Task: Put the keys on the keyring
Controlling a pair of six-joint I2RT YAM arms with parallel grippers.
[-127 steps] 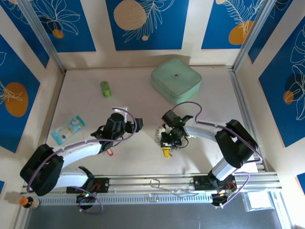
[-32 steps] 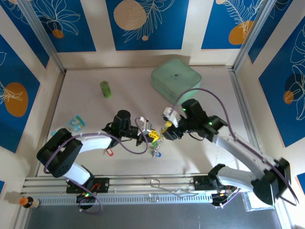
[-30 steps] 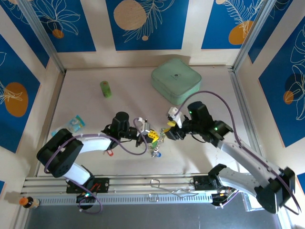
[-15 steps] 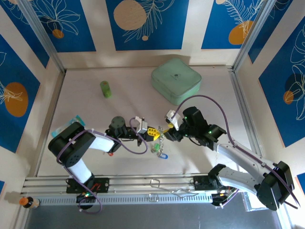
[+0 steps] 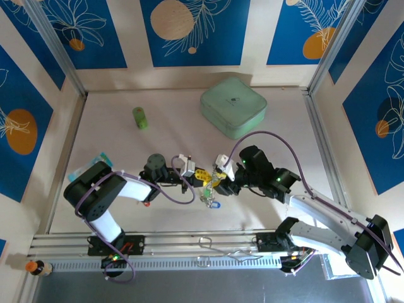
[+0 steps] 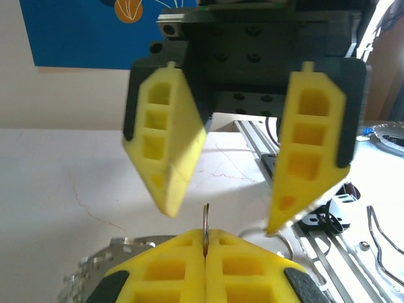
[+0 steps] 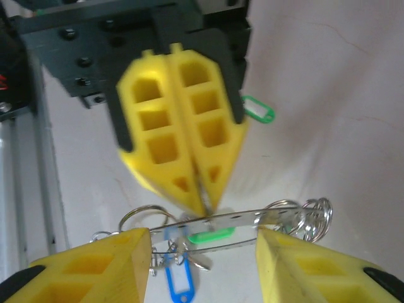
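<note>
PINCHED AND PRESENTED: My left fingers point(image 7: 165, 136) are pressed shut on the rim of the keyring point(image 7: 252, 216). It hangs edge-on below them, across the lower middle of the right wrist frame. My right fingers point(image 7: 95, 268) stand wide apart at that frame's bottom corners, one either side of the ring, touching nothing. A blue-tagged key point(image 7: 180, 282) dangles from the ring, a green tag point(image 7: 205, 237) shows just under it, and small split rings point(image 7: 312, 211) bunch at its right end. In the overhead frame the two arms meet just below centre, and the ring appears held clear of the bench point(image 5: 113, 139). A second green tag point(image 7: 259, 108) lies on the bench, to the upper right of the closed fingers. I judge it a key not yet threaded.

I read this as the hold-and-present step, with one arm steadying the ring while the other lines up on it. Next, the open pair must either close squarely on the ring or go for the loose key. Either way it must not tug the ring out of the left pinch.
</note>
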